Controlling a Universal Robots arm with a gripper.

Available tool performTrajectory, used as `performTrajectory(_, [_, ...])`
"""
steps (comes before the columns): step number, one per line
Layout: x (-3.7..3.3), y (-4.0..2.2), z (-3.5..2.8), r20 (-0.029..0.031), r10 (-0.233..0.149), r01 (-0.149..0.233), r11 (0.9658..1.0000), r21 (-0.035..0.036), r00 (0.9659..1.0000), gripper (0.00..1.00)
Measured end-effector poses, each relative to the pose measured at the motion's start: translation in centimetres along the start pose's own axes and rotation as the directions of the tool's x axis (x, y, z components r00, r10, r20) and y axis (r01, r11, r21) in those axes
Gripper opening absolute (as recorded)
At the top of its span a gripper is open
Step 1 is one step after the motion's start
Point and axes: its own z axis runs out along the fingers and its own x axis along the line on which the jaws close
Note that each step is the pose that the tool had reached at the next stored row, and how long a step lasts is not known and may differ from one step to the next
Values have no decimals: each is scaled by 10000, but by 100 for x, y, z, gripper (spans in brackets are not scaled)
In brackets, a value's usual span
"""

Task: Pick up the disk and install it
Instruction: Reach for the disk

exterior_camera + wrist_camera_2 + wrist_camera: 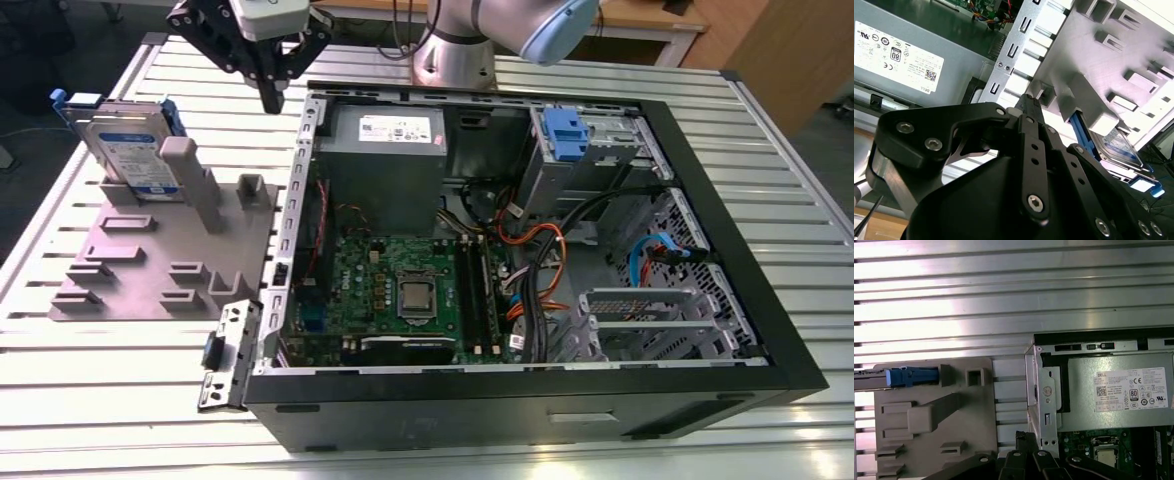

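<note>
disk (130, 148) | silver, blue-framed | upright on edge | in grey fixture (147, 272)

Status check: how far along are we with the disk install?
Done: nothing yet. The disk stands upright in the grey fixture, at the exterior view's left of the open computer case. In hand: nothing. The gripper hangs shut and empty above the gap between fixture and case, apart from the disk. Left: both the pick-up and the install.
</note>
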Motion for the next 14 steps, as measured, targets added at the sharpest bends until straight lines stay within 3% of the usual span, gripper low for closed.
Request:
performTrajectory(8, [41, 59, 10, -10, 1, -1, 10000, 0, 10000, 11])
performTrajectory(14, [235, 60, 24, -19, 2, -2, 10000, 2, 10000, 11])
